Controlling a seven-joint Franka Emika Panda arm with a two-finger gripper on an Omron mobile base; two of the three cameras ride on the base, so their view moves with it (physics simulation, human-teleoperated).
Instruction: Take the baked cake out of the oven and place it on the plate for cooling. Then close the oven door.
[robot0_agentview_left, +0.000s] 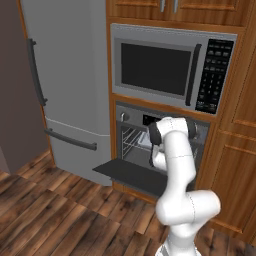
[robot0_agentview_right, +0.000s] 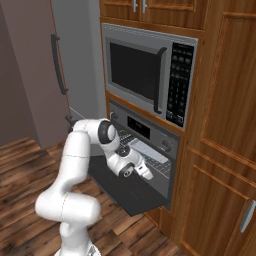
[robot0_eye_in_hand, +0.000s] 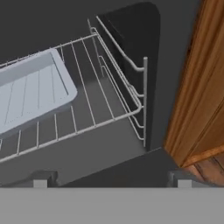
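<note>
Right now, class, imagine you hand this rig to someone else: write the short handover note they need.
Hand: open, holding nothing, at the mouth of the oven.
Oven door: folded down, fully open.
Inside, the hand view shows a pale grey tray sitting on the wire rack, left of the hand's line; what the tray holds cannot be made out.
Done: door opened, arm brought to the oven.
Left: grasp and take out the cake, set it on the plate, close the door.

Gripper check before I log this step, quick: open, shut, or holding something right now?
Gripper: open, jaws wide apart and holding nothing, poised at the mouth of the oven in front of the wire rack.
</note>
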